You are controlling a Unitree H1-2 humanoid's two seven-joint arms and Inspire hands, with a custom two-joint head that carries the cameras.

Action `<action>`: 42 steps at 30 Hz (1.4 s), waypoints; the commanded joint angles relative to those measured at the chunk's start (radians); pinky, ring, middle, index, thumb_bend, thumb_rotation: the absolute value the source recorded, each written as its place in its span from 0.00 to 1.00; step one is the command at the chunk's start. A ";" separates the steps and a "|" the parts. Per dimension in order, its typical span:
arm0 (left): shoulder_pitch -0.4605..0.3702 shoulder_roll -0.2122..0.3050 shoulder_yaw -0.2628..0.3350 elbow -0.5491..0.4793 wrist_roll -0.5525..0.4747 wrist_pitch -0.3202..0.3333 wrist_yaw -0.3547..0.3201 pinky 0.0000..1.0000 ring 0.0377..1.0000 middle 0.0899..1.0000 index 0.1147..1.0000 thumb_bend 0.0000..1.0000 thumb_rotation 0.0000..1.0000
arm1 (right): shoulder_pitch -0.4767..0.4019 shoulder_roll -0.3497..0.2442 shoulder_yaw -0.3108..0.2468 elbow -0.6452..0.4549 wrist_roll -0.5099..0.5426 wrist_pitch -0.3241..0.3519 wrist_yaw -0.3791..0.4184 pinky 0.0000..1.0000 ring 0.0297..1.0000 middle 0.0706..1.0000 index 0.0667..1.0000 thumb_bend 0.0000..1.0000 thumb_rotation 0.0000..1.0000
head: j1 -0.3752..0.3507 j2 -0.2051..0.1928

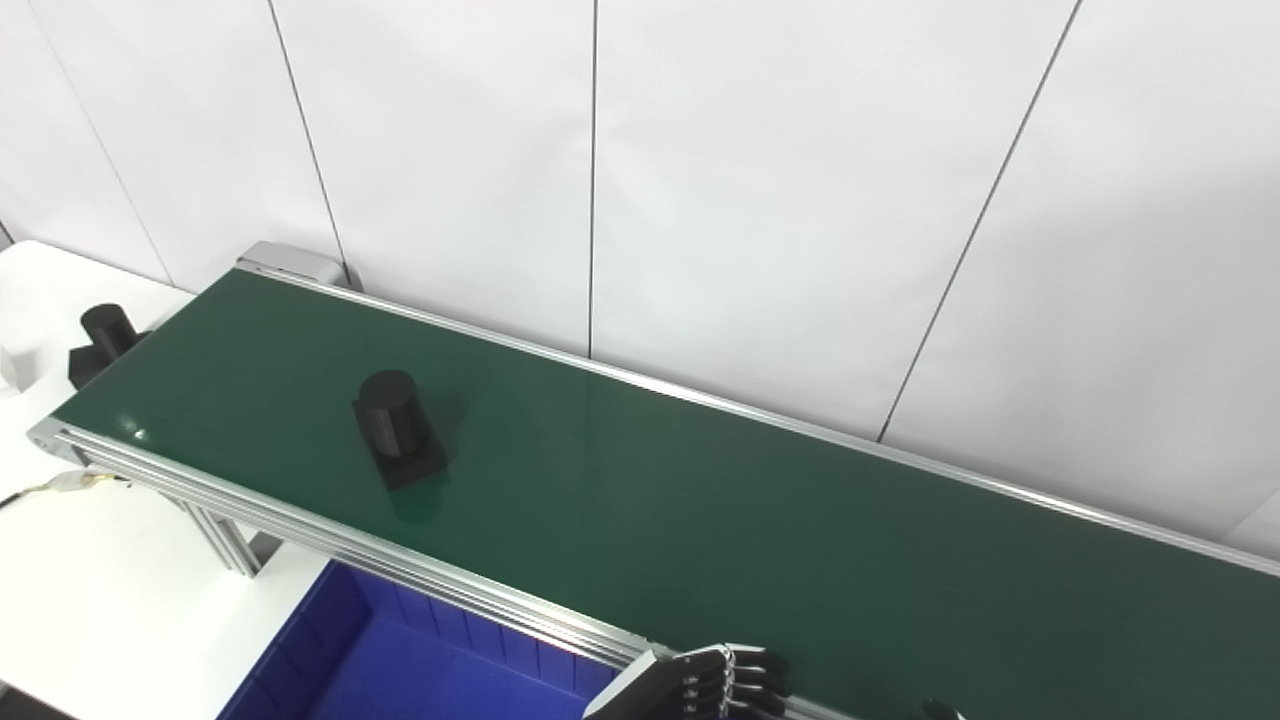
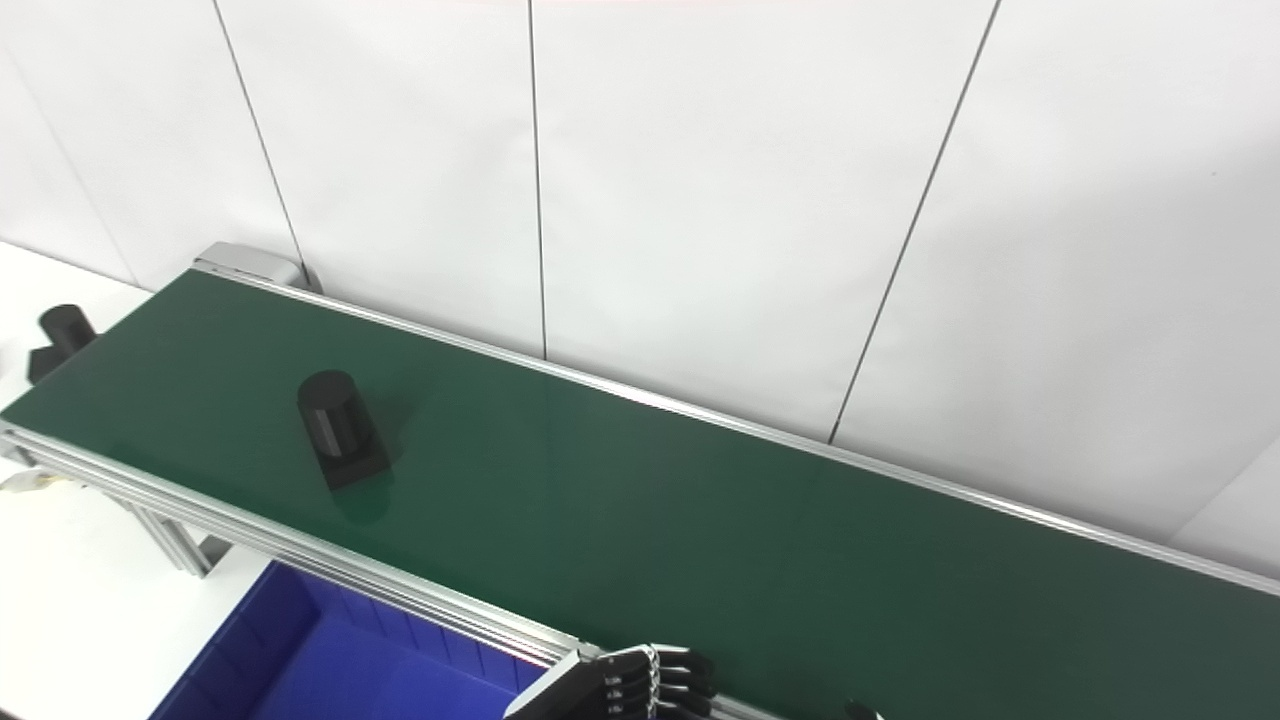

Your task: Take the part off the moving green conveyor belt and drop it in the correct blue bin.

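A black part (image 1: 395,428), a cylinder on a square base, stands upright on the green conveyor belt (image 1: 700,500) near its left end. My left hand (image 1: 725,682) is at the bottom edge, over the belt's near rail, far to the right of the part. Its fingers point right, are slightly apart and hold nothing. A blue bin (image 1: 400,660) sits below the belt's near rail, to the left of the hand. A small dark tip (image 1: 935,708) shows at the bottom edge; it belongs to my right hand. The rest of my right hand is not seen.
A second black part (image 1: 105,340) stands on the white table (image 1: 90,590) beyond the belt's left end. A white panelled wall runs close behind the belt. An aluminium leg (image 1: 225,535) holds up the belt's left end. A cable (image 1: 60,485) lies by it.
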 commanded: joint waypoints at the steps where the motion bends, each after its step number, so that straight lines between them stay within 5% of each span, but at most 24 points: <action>1: -0.015 -0.015 -0.001 -0.014 -0.007 -0.033 0.005 0.69 0.72 0.74 0.75 1.00 0.48 | -0.009 0.001 -0.006 -0.021 0.007 -0.054 0.004 0.61 0.72 0.78 0.85 0.74 0.89 | 0.000 0.002; 31: -0.015 -0.029 -0.002 0.015 -0.009 -0.055 0.000 0.69 0.72 0.73 0.75 0.99 0.47 | -0.001 -0.005 -0.008 -0.109 0.020 -0.075 0.008 0.59 0.69 0.75 0.84 0.74 0.89 | -0.060 -0.002; 42: -0.019 -0.032 0.004 0.018 -0.013 -0.049 0.004 0.69 0.72 0.73 0.75 1.00 0.48 | 0.000 0.004 -0.017 -0.232 -0.009 -0.013 -0.006 0.59 0.68 0.74 0.81 0.71 0.90 | -0.064 0.000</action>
